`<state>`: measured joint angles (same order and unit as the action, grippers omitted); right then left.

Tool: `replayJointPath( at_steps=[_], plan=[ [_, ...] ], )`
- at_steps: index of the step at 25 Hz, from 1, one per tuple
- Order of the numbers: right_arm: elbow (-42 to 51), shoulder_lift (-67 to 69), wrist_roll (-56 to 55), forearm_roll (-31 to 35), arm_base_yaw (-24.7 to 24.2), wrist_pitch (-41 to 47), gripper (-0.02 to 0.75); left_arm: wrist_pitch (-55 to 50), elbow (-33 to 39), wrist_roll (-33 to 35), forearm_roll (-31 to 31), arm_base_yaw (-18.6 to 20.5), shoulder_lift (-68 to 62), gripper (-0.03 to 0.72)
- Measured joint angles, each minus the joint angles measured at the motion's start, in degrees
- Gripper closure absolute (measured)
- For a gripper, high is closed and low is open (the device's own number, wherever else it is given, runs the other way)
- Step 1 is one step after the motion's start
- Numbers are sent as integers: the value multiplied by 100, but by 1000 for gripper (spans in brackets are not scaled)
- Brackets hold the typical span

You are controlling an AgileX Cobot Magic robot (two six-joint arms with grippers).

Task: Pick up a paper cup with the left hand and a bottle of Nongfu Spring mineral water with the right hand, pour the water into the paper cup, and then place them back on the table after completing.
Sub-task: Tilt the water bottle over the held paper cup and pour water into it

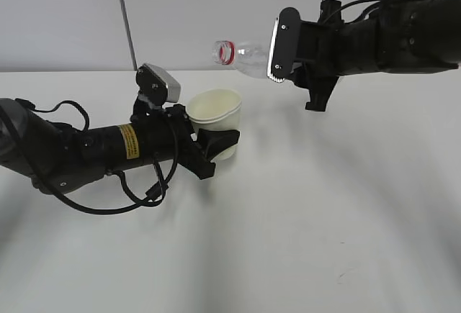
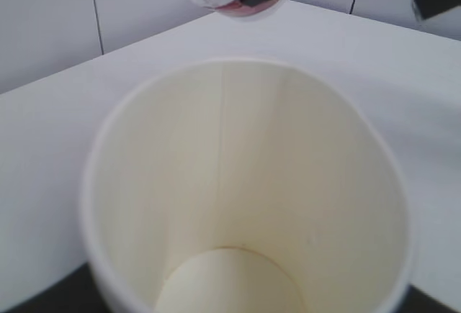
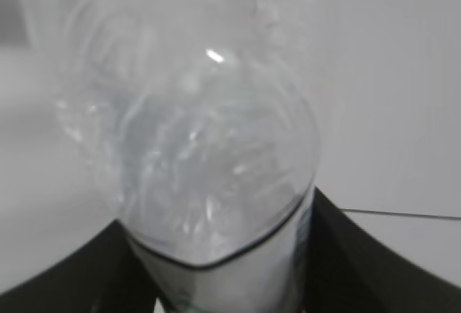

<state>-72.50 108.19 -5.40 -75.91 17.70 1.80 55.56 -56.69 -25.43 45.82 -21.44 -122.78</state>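
My left gripper (image 1: 216,144), on the arm with the yellow sticker, is shut on a cream paper cup (image 1: 215,115) and holds it tilted just above the white table (image 1: 324,219). The left wrist view looks into the cup (image 2: 245,205); its inside looks dry and empty. My right gripper (image 1: 288,61) is shut on a clear plastic bottle (image 1: 248,57) with a red neck ring, held about level above and right of the cup, its mouth pointing left. The bottle (image 3: 194,147) fills the right wrist view. No water stream shows.
A grey-white wall with a vertical seam (image 1: 126,18) stands behind the table. A faint dark scuff (image 1: 344,275) marks the tabletop at the front right. Cables loop under the left arm (image 1: 108,201).
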Motion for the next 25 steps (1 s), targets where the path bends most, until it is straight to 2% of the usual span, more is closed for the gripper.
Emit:
replayJointPath(
  at_steps=[25],
  plan=[
    [-63, -12, 0, -1037, 0, 357, 363, 5, 0, 0, -138, 0, 0, 323]
  ],
)
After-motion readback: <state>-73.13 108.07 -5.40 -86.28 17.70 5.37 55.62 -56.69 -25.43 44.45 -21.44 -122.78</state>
